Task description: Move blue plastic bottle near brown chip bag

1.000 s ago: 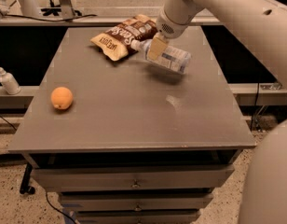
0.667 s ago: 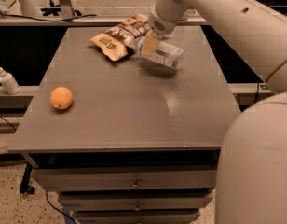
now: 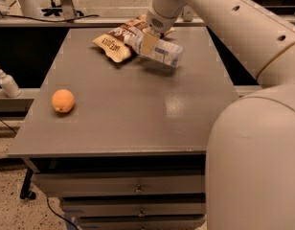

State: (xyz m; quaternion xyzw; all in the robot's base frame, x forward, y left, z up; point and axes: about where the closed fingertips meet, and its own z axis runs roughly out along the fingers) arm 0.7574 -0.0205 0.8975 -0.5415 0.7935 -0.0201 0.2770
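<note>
One view looks steeply down from above the near edge of the table (image 3: 138,123) toward its far edge, at medium range. The arm (image 3: 243,28) looms at right, but the camera is fixed. The gripper (image 3: 150,42), letting go of the blue plastic bottle (image 3: 165,52), sits upper centre.

Far-end cluster on the table (image 3: 138,123), lone fruit (image 3: 63,101) at near left.
At far middle: chip bag (image 3: 114,44), with plastic bottle (image 3: 164,52) just right of it, lying crosswise, left end against the bag. Gripper (image 3: 150,41) on the bottle's left part, letting go of it, arm reaching in from the right. Fruit by the left edge, well apart from both. Pump bottle (image 3: 7,83) off the table, further left. Drawers (image 3: 138,188) under the tabletop.
</note>
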